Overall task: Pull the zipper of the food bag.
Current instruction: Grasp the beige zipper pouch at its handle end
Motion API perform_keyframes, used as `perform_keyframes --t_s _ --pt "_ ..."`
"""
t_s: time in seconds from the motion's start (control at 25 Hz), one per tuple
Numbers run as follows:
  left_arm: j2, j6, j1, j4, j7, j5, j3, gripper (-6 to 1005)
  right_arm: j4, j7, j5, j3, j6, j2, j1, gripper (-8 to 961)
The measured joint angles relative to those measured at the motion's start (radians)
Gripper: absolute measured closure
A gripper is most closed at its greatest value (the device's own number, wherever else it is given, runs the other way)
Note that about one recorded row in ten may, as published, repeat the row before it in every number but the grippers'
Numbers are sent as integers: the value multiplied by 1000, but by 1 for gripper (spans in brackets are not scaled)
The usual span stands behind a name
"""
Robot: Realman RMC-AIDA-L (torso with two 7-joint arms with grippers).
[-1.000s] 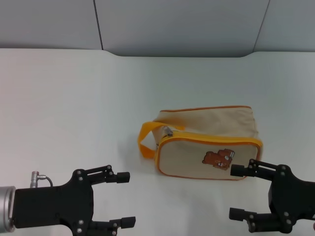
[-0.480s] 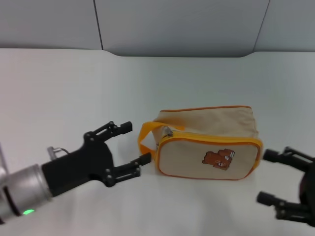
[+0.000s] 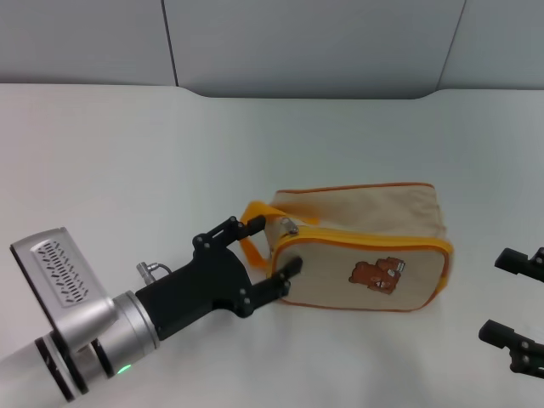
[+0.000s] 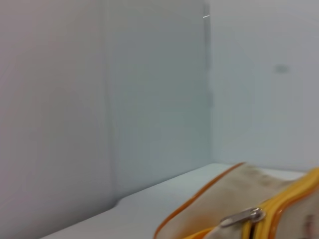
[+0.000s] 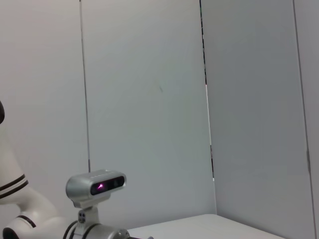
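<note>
A white table (image 3: 127, 153) extends to a grey panelled wall (image 3: 306, 42) at the back. The food bag (image 3: 361, 246) rests on the table slightly right of centre, its bear-printed panel facing the robot and its orange strap loop (image 3: 248, 242) at the bag's left end. The zipper (image 3: 365, 240) edges that panel; its silver pull tab (image 3: 291, 226) sits at the upper left corner, also visible in the left wrist view (image 4: 243, 217). The left gripper (image 3: 270, 246) is positioned at the bag's left end with jaws apart, the upper finger (image 3: 246, 225) by the strap loop and the lower finger (image 3: 285, 272) against the panel's left edge. The right gripper (image 3: 517, 297) is positioned at the table's right edge, clear of the bag, jaws apart.
</note>
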Motion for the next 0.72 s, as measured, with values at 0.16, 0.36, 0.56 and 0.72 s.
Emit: perform_keyframes --t_s 0.16,0.36,0.56,0.72 --pt "0 -41 -8 -26 37 6 -39 285 1 -1 0 0 1 1 0 112" --pt "0 -44 -12 -30 43 11 -32 432 1 -1 0 1 0 2 -1 113" --pt "0 -29 -12 -29 46 75 -49 603 1 -1 3 2 3 3 -1 113" --pt "0 -20 -21 -26 47 95 -56 708 2 -1 6 27 4 5 0 112"
